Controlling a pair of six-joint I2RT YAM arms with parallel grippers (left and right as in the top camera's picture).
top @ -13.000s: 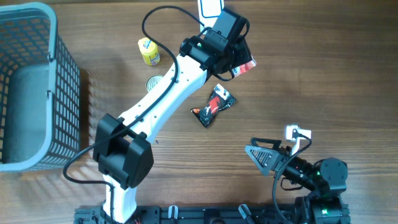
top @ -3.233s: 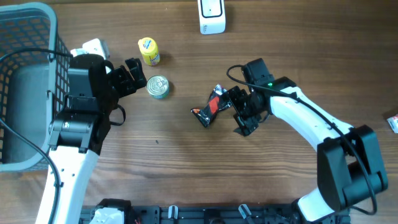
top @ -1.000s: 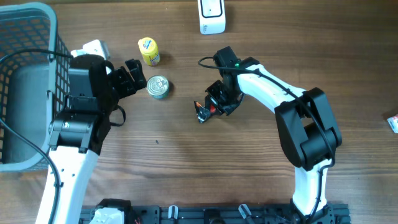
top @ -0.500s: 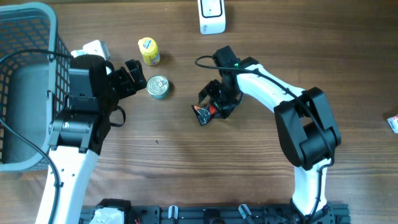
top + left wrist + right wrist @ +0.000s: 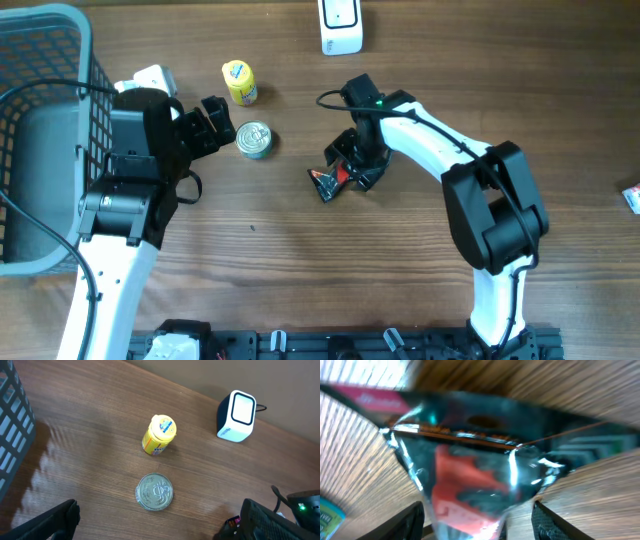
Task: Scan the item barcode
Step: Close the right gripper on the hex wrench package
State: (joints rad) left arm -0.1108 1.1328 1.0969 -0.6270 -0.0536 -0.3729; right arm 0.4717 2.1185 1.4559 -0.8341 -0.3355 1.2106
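At left, the left gripper (image 5: 214,122) hangs with jaws spread wide and empty, just beside a silver can (image 5: 254,139) and near a yellow bottle (image 5: 239,82). At centre, the right gripper (image 5: 354,165) sits low over a black-and-red foil snack packet (image 5: 325,182), jaws about half apart and straddling it (whether the pads press the foil cannot be told). The packet lies crumpled and glossy on the wooden table (image 5: 300,280), apart from the white scanner (image 5: 340,27) at the far edge.

LIGHT bright, even | RIGHT WRIST heavy blur; white glare on crinkled black-and-red foil packet (image 5: 480,475) at right claw (image 5: 480,527) | LEFT WRIST sharp; pale sheen on brown wooden tabletop (image 5: 60,440) ahead-left of left claw (image 5: 160,527)
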